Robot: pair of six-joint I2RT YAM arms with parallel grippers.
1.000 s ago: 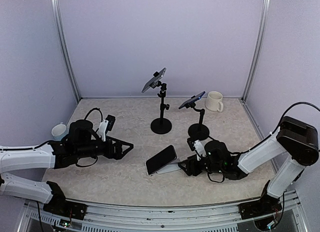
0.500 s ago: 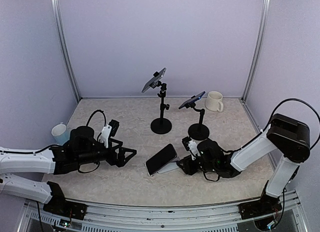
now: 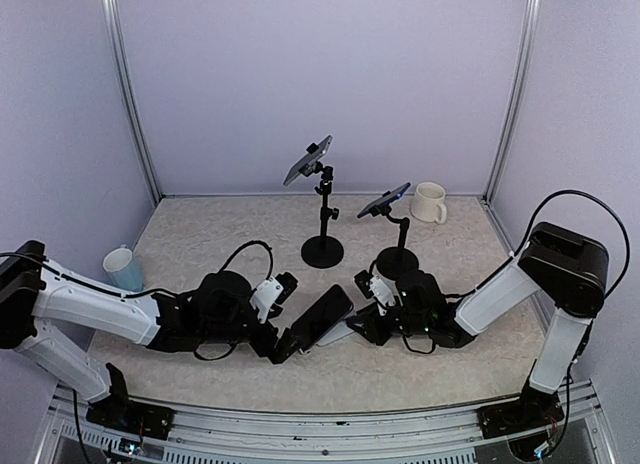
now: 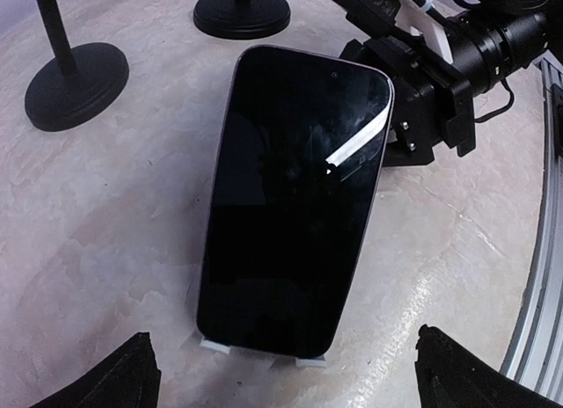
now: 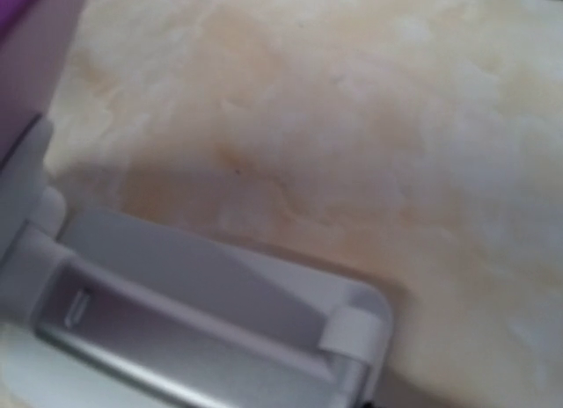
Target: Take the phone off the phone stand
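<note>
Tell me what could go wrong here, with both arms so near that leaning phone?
1. The open left gripper sits low in front of the phone. Closing there, it might catch the stand too and drag both.
2. The right gripper is behind the phone at the stand. A loose hold could let the stand slide or tip.
3. A tall stand close behind the right arm could get knocked.

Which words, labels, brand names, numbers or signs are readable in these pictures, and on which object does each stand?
No text is readable anywhere.
The phone: dark screen, nothing written.
The phone stand: pale, blurred, no mark visible.
The white mug and the blue cup: no print visible, too small to be sure.
The rear phone and the raised phone: too small to read.
</note>
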